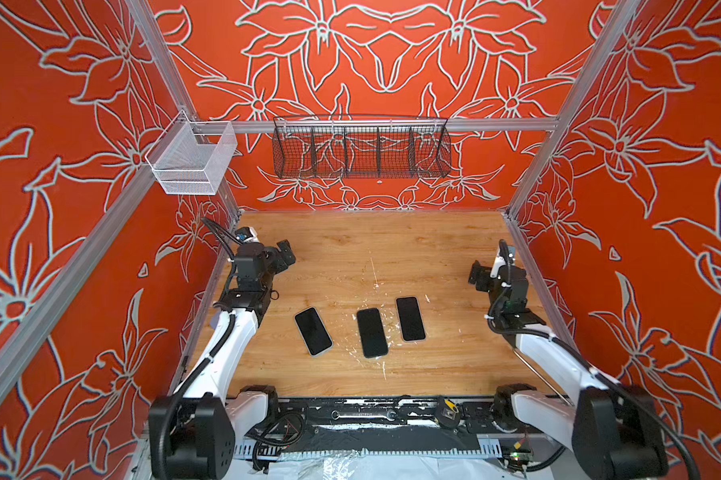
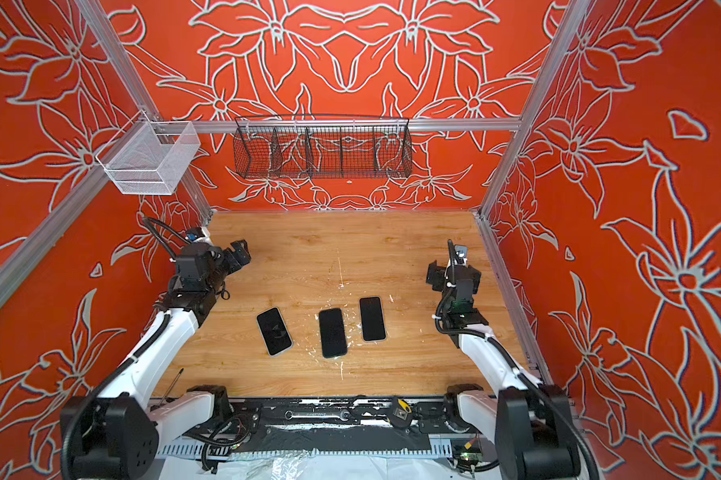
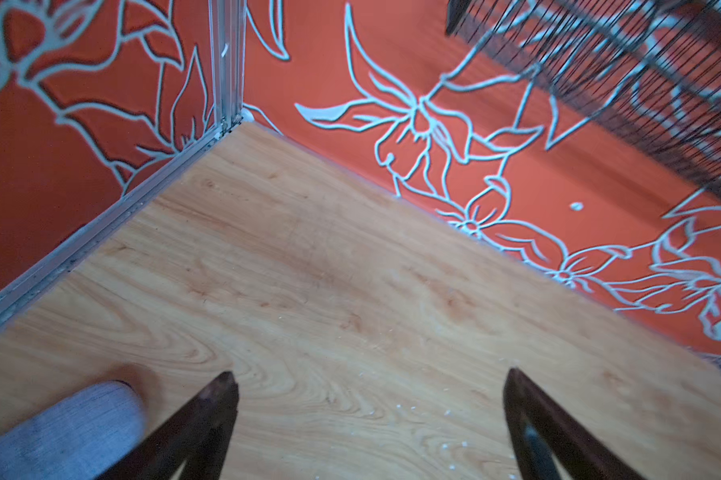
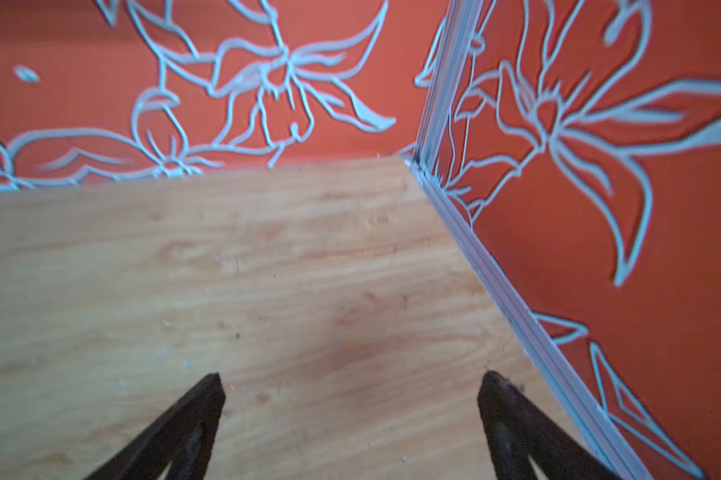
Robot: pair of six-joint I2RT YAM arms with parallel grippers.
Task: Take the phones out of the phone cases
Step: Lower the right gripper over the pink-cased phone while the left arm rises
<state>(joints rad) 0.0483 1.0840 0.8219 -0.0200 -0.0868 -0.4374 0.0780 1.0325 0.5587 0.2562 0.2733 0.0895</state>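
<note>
Three phones lie flat and screen-up on the wooden bench (image 1: 350, 249), in a loose row near its front edge and well apart from both arms. In both top views each long axis runs roughly from the front edge toward the back wall. The left phone (image 1: 313, 331) (image 2: 274, 331) is slanted, its far end leaning to the left, and a pale rim shows around its dark glass. The middle phone (image 1: 372, 332) (image 2: 332, 332) lies almost straight, black to its edge. The right phone (image 1: 410, 318) (image 2: 372, 318) sits a little farther back, nearly straight, with a thin grey rim. The screens are dark, so I cannot tell which end is the top. The left jaws stand wide apart over bare bench by the left wall, holding nothing. The right jaws are likewise spread and empty by the right wall.
</note>
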